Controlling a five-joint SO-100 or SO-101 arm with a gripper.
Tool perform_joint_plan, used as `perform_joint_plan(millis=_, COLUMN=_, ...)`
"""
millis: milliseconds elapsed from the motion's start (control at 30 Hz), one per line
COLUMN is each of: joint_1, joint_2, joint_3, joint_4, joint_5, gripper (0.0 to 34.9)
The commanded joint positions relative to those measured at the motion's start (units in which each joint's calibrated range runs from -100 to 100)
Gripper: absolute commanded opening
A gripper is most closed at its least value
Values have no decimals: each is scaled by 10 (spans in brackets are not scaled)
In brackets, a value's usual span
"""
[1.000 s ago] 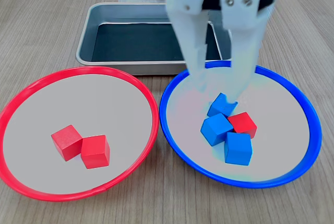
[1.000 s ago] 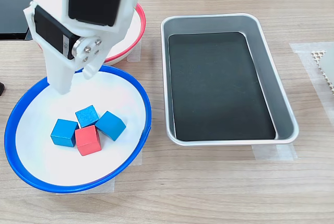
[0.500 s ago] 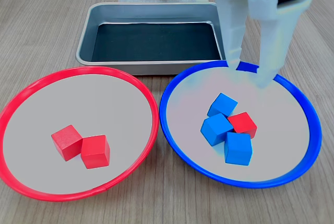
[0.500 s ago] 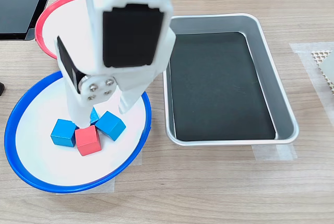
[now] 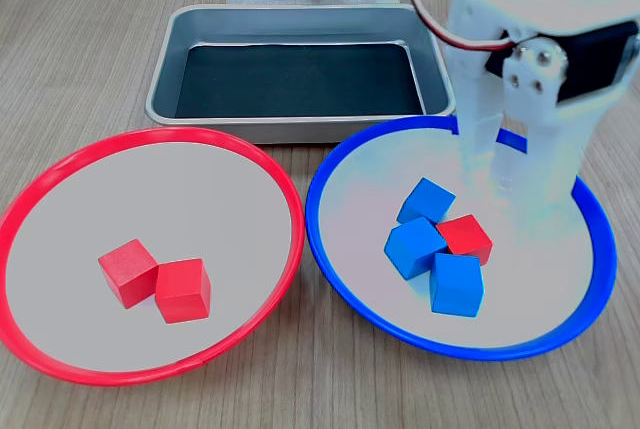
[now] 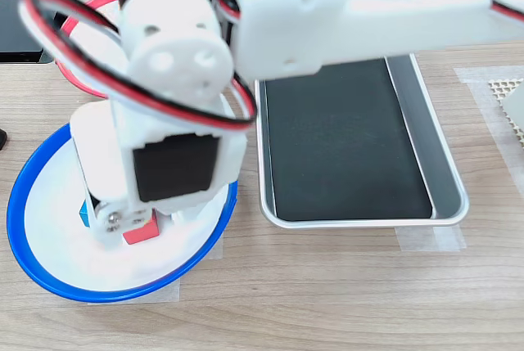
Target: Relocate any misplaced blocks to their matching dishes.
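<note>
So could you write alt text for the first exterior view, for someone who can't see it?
A white robot tool, jaws apart and empty, hangs over a blue-rimmed dish holding three blue cubes and one red cube. Beside it, on the first exterior view's left, a red-rimmed dish holds two red cubes; a grey metal tray sits behind both.

The gripper [image 5: 520, 201] hangs parted over the blue-rimmed dish [image 5: 340, 289], beside a red block [image 5: 466, 238].
</note>
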Motion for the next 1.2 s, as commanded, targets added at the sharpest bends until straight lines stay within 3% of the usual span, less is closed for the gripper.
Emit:
perform_joint_plan(millis=0, joint_1=3, joint_2=-3, joint_3=-25, joint_4=6, joint_5=0, gripper=153)
perform_joint_plan(millis=400, joint_1=26, joint_2=34, joint_3=-55, joint_4=-7, joint_5=6, gripper=164)
perform_joint_plan(millis=1167, joint_1=46, joint_2=65, joint_3=-64, joint_4=-48, joint_5=21, gripper=145)
